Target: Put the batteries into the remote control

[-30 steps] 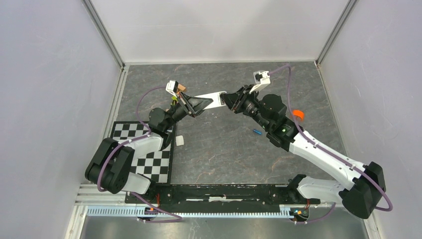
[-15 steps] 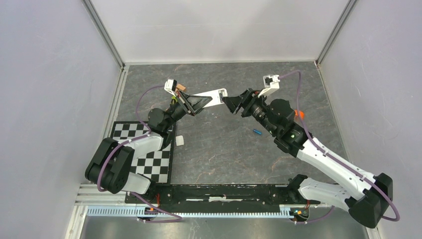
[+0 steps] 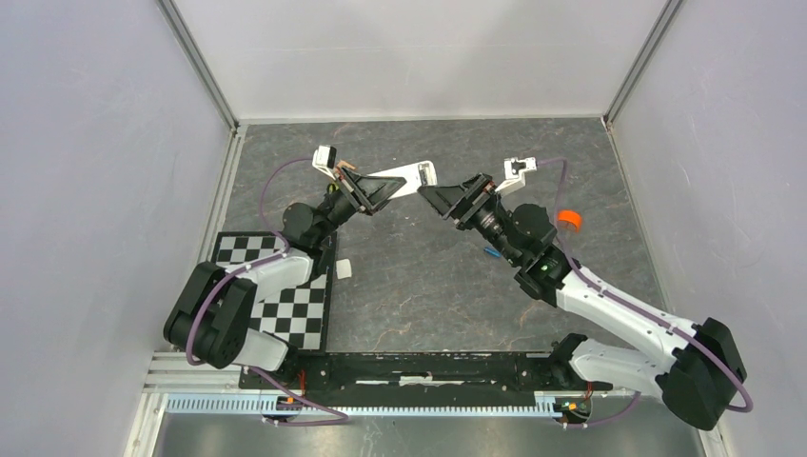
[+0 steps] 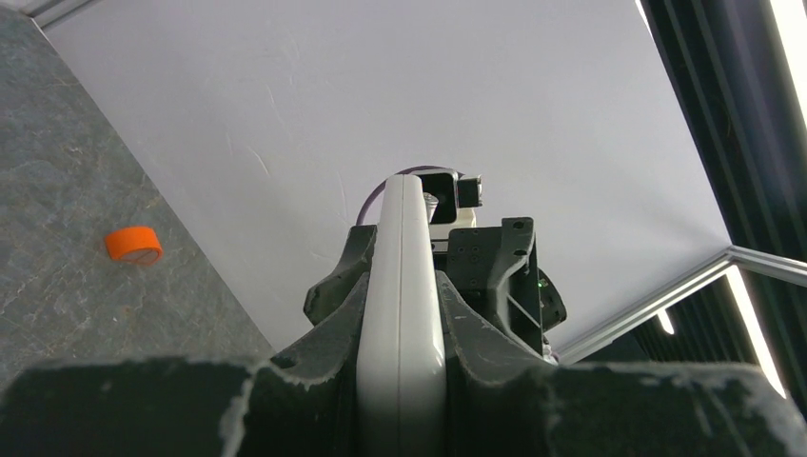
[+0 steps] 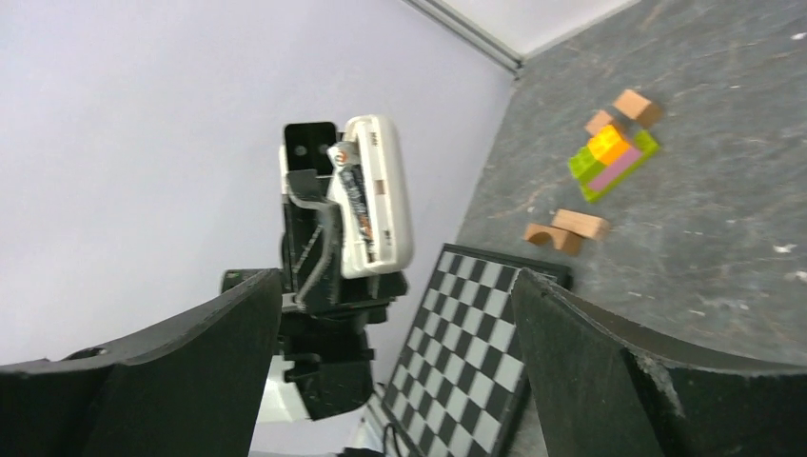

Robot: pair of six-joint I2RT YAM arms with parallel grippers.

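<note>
The remote control point(image 5: 376, 195) is being clamped by the left fingers point(image 4: 238, 409) — long axis aimed at the spread, empty right fingers point(image 5: 619, 381) — with print on its seated battery point(image 5: 354, 205) illegible.

No legible txt in any view. Right-wrist view: remote control point(image 5: 388, 190) has its back open, w/ tiny moulded marks beside the battery bay, too small and blurred to read. The battery point(image 5: 350, 195) in the bay has a dark printed label w/ light specks, also illegible. Top and left-wrist views: no lettering, nos. or signs that can be made out.
</note>
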